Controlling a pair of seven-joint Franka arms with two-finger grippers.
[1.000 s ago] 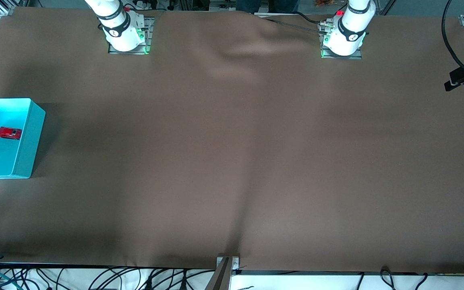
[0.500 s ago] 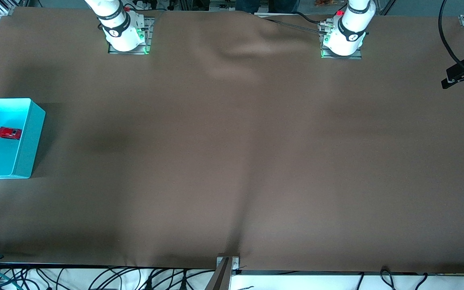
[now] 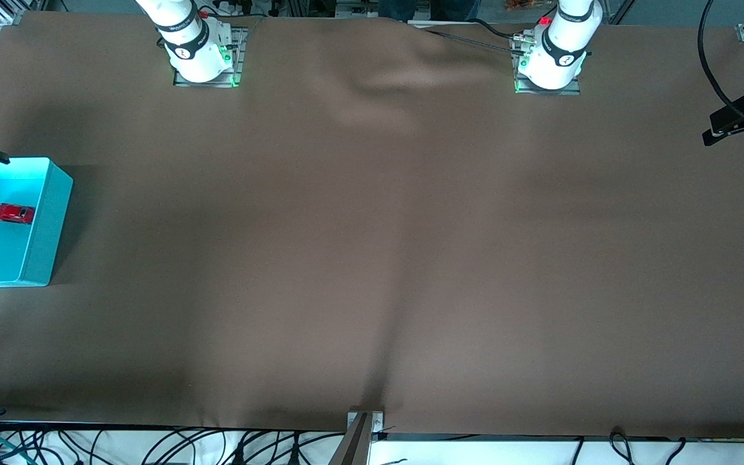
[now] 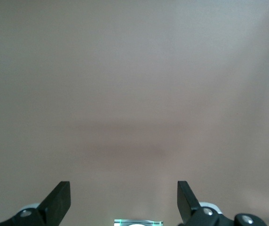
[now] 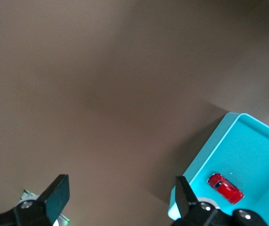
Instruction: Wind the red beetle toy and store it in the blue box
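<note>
Right hand [image 5: 120, 193] open over table; left hand [image 4: 123, 200] open (waiting); red beetle toy [image 3: 14, 213] boxed.

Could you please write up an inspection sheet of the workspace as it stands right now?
Surface: brown cloth covers the table, with wrinkles near the middle between the bases.
Job's things: red beetle toy lies inside the blue box at the right arm's end of the table.
Clutter: nothing seen.
Grippers: right gripper is open and holds nothing, up beside the box. Left gripper is open and holds nothing, over bare cloth at the left arm's end.
Cables: loose cables hang below the table edge nearest the front camera.
Surroundings: metal frame posts at the corners.
</note>
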